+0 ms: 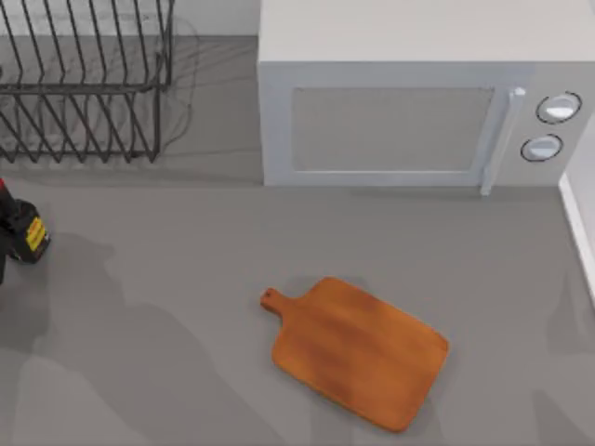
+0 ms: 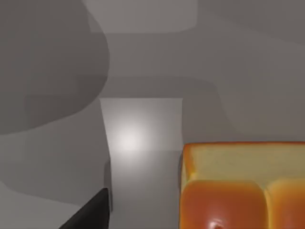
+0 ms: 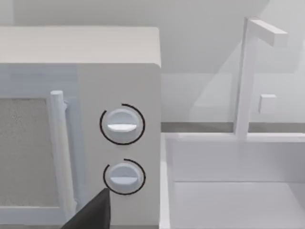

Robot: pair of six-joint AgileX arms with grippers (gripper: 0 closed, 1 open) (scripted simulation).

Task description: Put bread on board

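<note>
One bread [image 2: 243,186] chunk lies close beneath the left gripper, beside its dark fingertip [image 2: 90,212]; whether the claw is spread or closed cannot be told. The left arm [image 1: 23,232] sits at the table's left edge, well apart from the board [image 1: 358,353]. Risks, as judged: an off-centre pinch could let the bread slip during the long carry. The right arm faces the microwave [image 3: 95,119], idle.
</note>
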